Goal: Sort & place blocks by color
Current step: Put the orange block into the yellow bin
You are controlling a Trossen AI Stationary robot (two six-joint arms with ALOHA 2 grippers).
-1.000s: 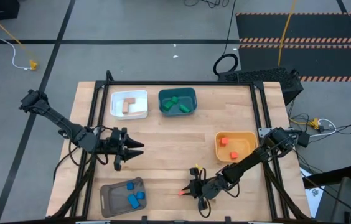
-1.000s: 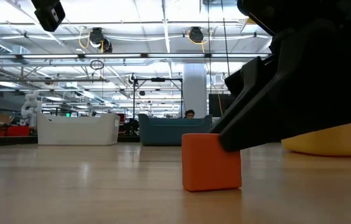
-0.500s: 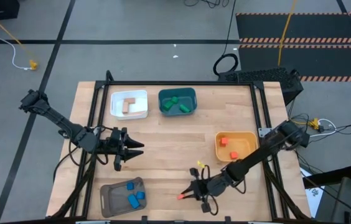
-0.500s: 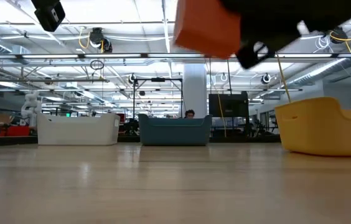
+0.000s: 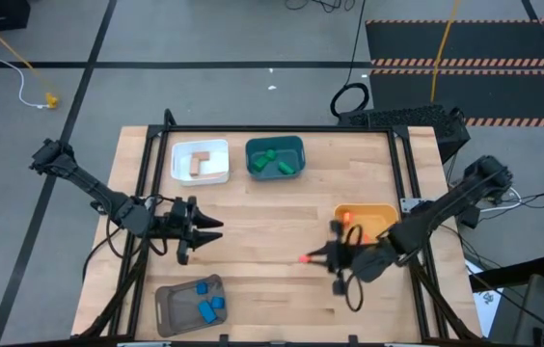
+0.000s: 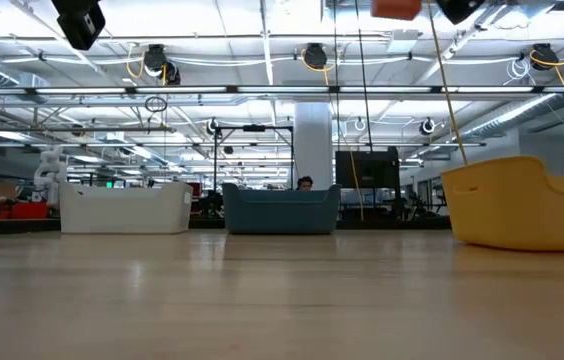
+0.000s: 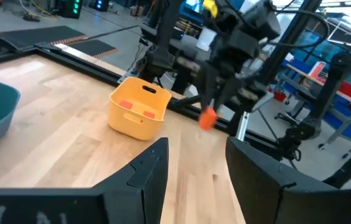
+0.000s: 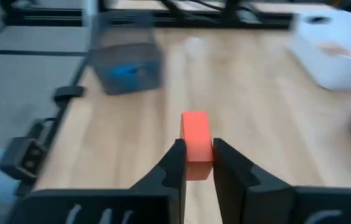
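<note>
Pale wooden worktop [image 5: 262,217] lies bare between our bins: grey bin [image 5: 191,305] nearest holds blue blocks [image 5: 210,307], yellow bin [image 5: 366,226] two red-orange ones, white bin [image 5: 200,162] tan wood, teal bin [image 5: 275,158] green. Sorting looks nearly finished. Our right gripper [image 8: 198,163] has its fingers pinched tight on the last red-orange block [image 8: 196,144], lifted near the yellow bin; our left gripper [image 5: 209,230] waits slightly parted, empty.

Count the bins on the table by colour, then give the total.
White bin: 1
Teal bin: 1
Yellow bin: 1
Grey bin: 1
Total: 4 bins
</note>
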